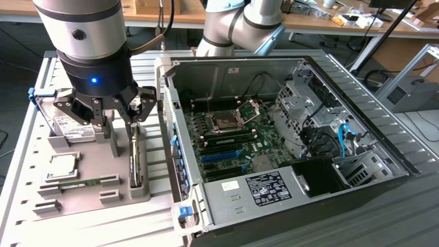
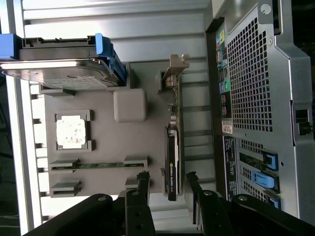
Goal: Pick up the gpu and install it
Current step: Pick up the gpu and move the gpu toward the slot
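Note:
The gpu [image 1: 135, 160] stands on its long edge in a slot of the grey tray [image 1: 82, 199], a thin dark card close to the case's side wall. In the wrist view the gpu [image 2: 172, 152] shows its silver end bracket at the far end. My gripper [image 1: 118, 122] hangs open just above the card's near end. Its two dark fingertips [image 2: 143, 183] stand on either side of the card's line, and the gripper [image 2: 167, 184] holds nothing.
The tray [image 2: 106, 142] also carries a silver hard drive [image 1: 69, 124], a CPU [image 1: 60, 164], a RAM stick [image 1: 72, 182] and a grey block [image 2: 130, 104]. The open computer case [image 1: 322, 67] with its motherboard [image 1: 230, 139] lies at the exterior view's right, and the arm's body [image 1: 240, 20] rises behind it.

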You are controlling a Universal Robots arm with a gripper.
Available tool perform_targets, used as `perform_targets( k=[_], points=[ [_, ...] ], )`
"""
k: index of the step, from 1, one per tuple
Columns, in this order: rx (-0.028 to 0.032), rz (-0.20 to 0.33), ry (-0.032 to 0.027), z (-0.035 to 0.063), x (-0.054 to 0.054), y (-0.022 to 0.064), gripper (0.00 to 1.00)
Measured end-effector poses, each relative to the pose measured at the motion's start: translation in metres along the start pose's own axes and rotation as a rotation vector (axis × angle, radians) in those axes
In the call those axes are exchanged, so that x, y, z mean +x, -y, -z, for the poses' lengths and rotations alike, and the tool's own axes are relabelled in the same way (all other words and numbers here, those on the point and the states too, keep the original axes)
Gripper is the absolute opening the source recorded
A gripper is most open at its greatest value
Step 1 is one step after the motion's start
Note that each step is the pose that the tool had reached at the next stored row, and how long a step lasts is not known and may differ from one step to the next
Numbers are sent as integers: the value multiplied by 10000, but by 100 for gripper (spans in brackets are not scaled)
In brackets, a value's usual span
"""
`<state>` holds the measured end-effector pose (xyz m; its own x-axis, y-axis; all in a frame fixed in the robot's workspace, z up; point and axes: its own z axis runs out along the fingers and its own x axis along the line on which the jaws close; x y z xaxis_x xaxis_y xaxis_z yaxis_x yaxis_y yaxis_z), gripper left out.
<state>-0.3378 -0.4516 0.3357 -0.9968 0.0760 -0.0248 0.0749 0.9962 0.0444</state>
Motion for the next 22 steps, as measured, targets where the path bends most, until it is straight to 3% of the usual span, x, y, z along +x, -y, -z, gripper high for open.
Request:
perform_targets(
  k=[22],
  points=[
    [0,0,0,-59,1,3,42]
  ],
)
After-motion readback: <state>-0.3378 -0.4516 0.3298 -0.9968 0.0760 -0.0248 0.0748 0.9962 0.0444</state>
